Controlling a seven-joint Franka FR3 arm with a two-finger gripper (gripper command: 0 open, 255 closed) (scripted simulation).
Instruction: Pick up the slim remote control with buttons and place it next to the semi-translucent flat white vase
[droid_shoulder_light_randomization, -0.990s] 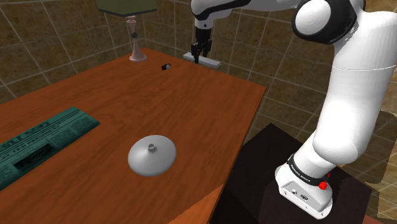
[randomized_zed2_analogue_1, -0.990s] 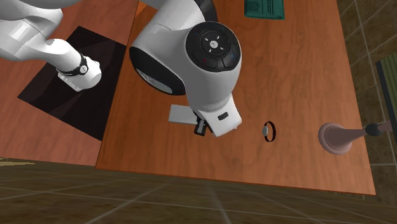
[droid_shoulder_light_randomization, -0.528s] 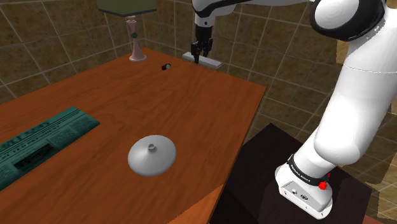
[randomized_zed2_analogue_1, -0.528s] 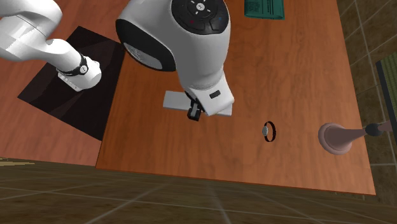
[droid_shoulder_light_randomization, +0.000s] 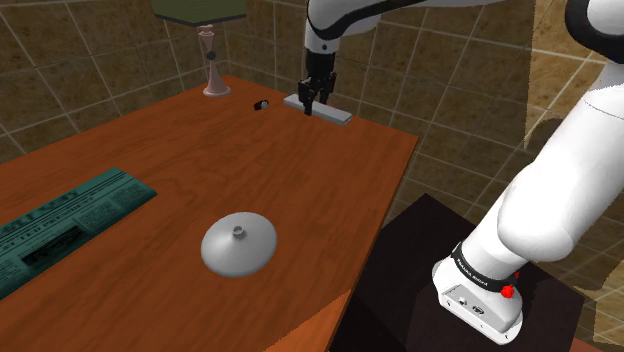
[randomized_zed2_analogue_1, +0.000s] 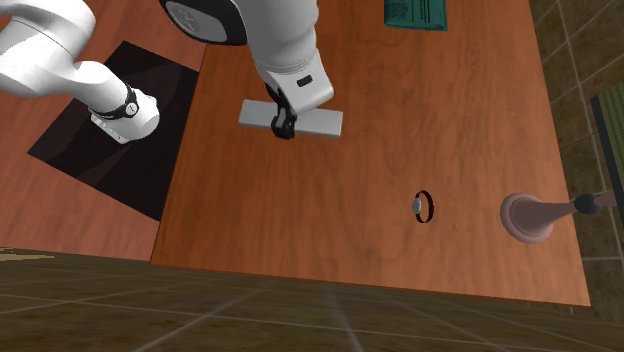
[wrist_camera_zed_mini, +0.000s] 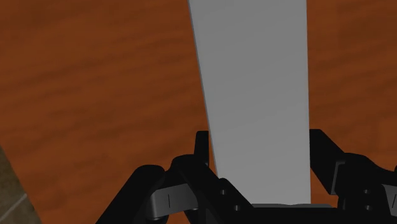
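Shoulder view is showing the gripper (droid_shoulder_light_randomization: 313, 93) hanging over the far part of the wooden table (droid_shoulder_light_randomization: 150, 160), with the remote control (droid_shoulder_light_randomization: 322, 109), drawn as a plain grey slab with no buttons showing, clamped in it. In the wrist view the fingers (wrist_camera_zed_mini: 202, 153) are pressing on the slab's two long sides, so the jaws are closing on the remote, not meeting. Whether the slab is fully clear of the wood is hard to judge, though its place against the table's far edge suggests it probably is.

The grasp looks done and the carry is the step in hand. The vase (droid_shoulder_light_randomization: 238, 244), a flat grey dome with a small knob, is lying at about seven o'clock from the gripper, well apart from it. The next move is calling for a long sweep across the table that way, then a descent onto bare wood just beside the dome, not onto it. The grip is sitting somewhat off the slab's middle, so the longer end may be inclined to droop.

A small black ring-like object (droid_shoulder_light_randomization: 261, 104) is lying near the gripper at nine o'clock, and a lamp (droid_shoulder_light_randomization: 211, 60) is standing further off at ten o'clock. A green printed sheet (droid_shoulder_light_randomization: 70, 220) is lying at nine o'clock from the vase. None of these is sitting on the straight path.
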